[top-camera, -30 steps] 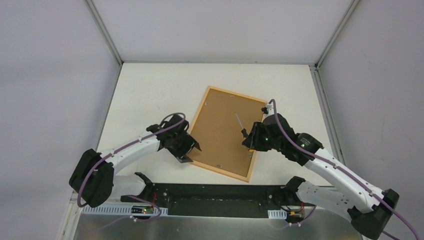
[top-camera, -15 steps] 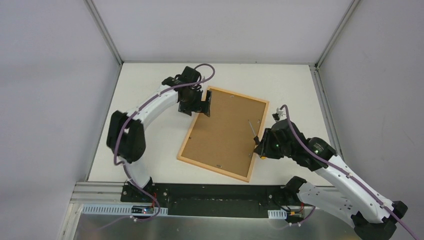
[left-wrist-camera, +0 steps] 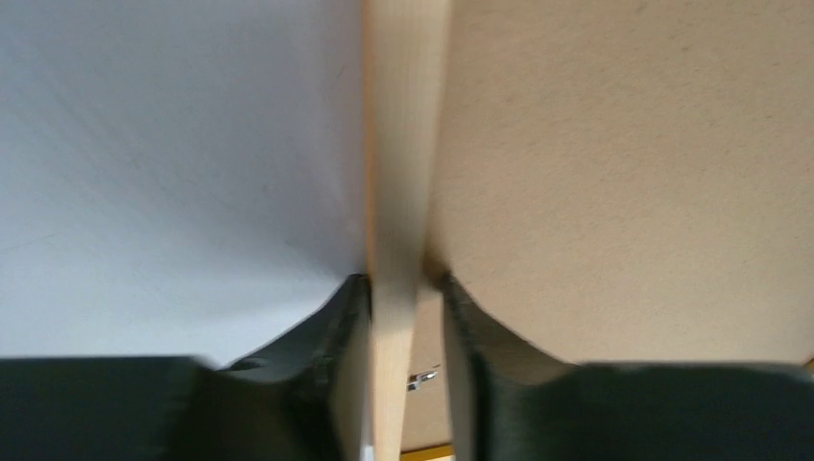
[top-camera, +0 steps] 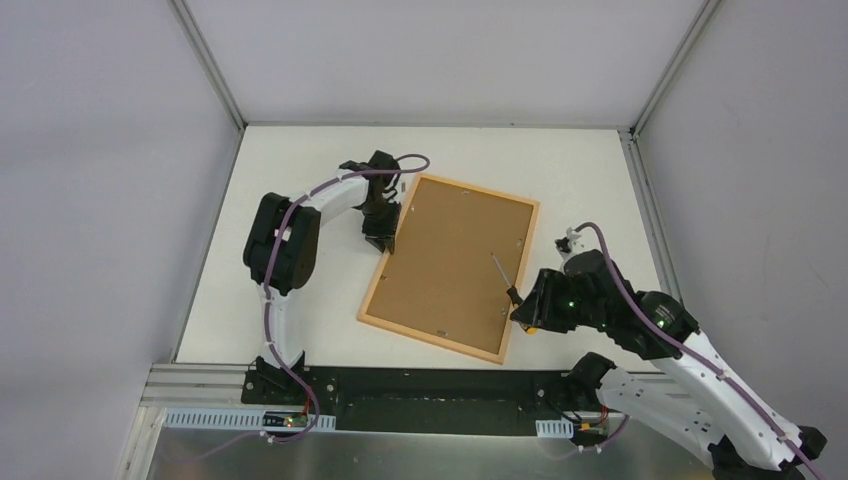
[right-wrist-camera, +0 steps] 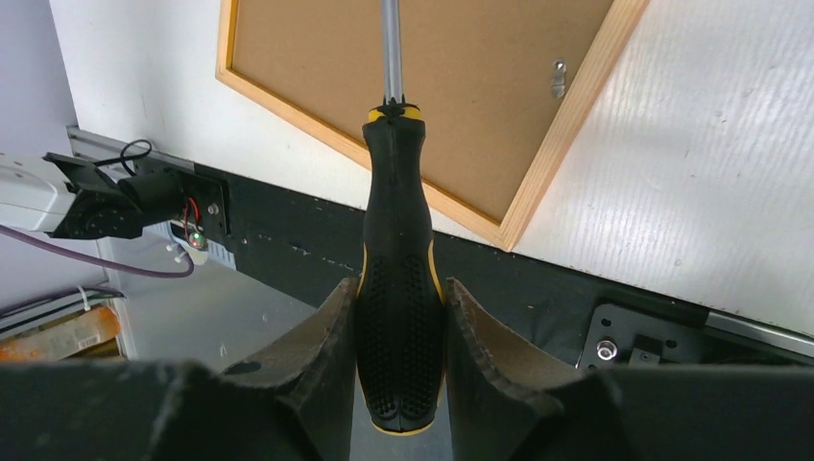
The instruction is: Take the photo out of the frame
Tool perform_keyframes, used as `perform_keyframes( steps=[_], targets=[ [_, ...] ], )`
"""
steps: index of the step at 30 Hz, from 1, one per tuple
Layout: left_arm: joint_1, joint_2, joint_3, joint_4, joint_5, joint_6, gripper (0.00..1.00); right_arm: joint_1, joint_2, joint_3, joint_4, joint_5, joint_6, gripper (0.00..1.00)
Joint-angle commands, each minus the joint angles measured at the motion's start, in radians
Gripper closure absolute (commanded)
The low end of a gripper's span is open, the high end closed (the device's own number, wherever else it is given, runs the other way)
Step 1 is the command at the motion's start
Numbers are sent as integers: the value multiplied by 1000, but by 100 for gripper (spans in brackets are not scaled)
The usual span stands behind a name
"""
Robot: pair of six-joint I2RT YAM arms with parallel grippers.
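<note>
Shifted along the frame [top-camera: 430, 340], the left gripper [left-wrist-camera: 400, 283] is being clamped on its rail; a screwdriver [right-wrist-camera: 394, 192] is being held by the right gripper [right-wrist-camera: 398, 288].

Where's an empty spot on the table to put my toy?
Bare table lies beyond the frame along the back wall, in the far right corner, and near left between the left arm and the frame. Crowded: the frame's left edge, clamped by the left end effector, and its right side, where the right end effector holds a screwdriver.
</note>
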Motion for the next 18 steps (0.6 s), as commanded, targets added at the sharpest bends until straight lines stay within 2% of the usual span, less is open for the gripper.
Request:
perform_keyframes(
  steps=[1, 4, 9, 13, 18],
  targets=[
    [17, -66, -110, 35, -63, -173, 83, -2, 46, -58, 100, -93, 10, 100],
    [24, -135, -199, 64, -85, -318, 100, 0, 130, -108, 227, -155, 4, 100],
    [23, -235, -361, 101, -69, -574, 100, 67, 368, -124, 461, -217, 8, 100],
    [22, -301, -515, 180, -62, -741, 100, 146, 575, -39, 530, -235, -14, 100],
    [23, -333, -608, 203, -81, -877, 100, 243, 711, 2, 602, -217, -8, 100]
  ],
)
